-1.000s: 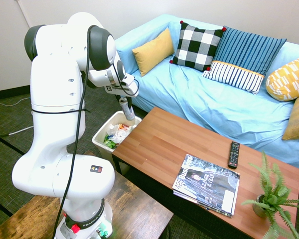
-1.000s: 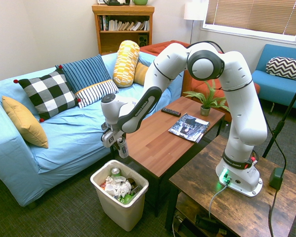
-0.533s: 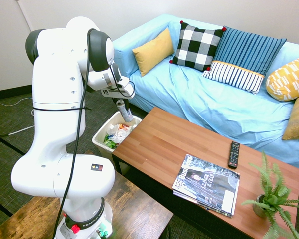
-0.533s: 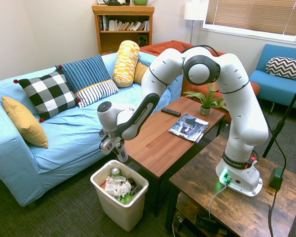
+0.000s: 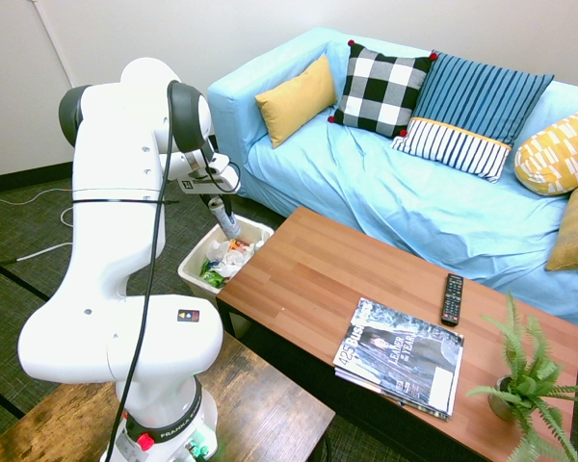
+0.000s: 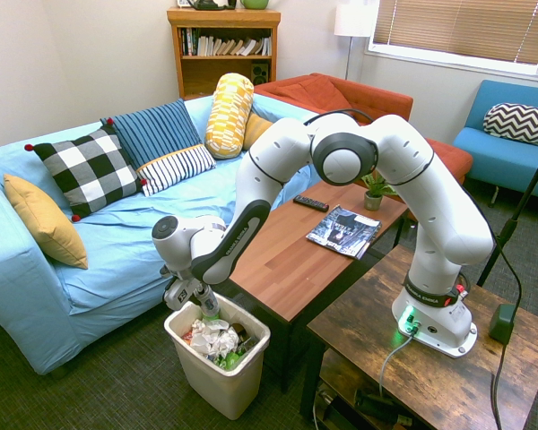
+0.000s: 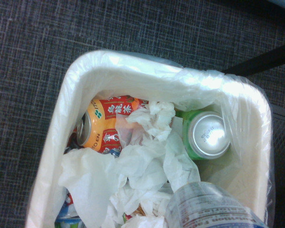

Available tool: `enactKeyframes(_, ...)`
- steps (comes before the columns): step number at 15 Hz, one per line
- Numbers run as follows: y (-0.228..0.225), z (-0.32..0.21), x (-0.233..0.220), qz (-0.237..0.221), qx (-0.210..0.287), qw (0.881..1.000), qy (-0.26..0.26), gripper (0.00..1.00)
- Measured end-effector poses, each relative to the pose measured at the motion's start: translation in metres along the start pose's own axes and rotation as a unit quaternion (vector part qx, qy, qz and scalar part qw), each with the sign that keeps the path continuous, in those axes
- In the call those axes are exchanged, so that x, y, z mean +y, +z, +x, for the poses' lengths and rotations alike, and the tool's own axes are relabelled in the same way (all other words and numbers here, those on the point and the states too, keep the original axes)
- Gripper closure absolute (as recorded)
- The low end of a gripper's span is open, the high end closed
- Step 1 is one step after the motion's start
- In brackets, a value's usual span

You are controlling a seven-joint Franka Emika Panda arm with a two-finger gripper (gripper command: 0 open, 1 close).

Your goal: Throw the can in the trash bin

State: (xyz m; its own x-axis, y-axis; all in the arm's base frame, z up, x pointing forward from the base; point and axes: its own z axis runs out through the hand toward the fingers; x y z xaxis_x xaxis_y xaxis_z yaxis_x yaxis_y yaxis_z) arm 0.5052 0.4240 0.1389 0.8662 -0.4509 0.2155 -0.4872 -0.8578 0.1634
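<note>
Can Moving In Over the Trash Bin

The gripper (image 6: 194, 291) is now holding the can (image 5: 224, 218) lower and farther over the trash bin (image 6: 220, 394) than 1 second ago, its fingers closed around it. The wrist view is showing 2 other cans, 1 orange-red (image 7: 104, 124) and 1 green (image 7: 208, 135), that the first exterior view isn't revealing. The coffee table (image 5: 299, 279) is standing just beside the bin; carpet (image 7: 23, 95) is lying open opposite.
</note>
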Motion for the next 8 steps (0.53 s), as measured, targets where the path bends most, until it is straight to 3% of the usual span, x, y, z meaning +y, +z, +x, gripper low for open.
enactKeyframes(8, 0.0018, -0.0042, -0.0024, -0.005, -0.001, 1.000, -0.010, 0.00)
